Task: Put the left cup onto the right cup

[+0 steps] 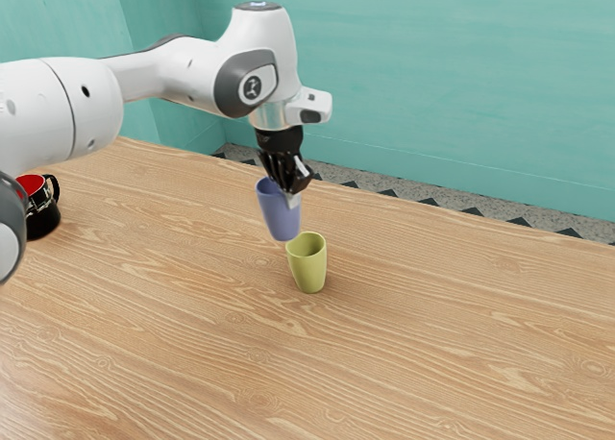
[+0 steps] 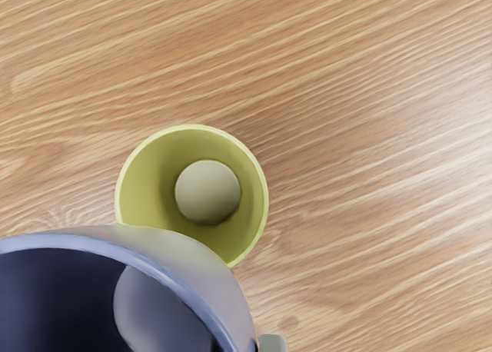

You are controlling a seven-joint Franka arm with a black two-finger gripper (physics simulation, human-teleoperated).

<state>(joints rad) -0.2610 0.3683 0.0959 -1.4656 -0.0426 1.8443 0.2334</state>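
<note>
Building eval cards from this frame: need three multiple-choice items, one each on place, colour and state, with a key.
1. Where is the blue cup? A set down flat; B lifted in the gripper; C stacked inside another cup.
2. What colour is the standing cup on the table? A red; B white; C yellow-green.
3. How is the standing cup? A upright and empty; B tipped over; C upside down.
Key: B, it hangs tilted, clear of the table; C, both views show it; A, the wrist view looks down onto its bare bottom.

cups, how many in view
3: blue cup in the gripper, off the table; green cup upright on the table beside it. Black mug at exterior view's left.
</note>
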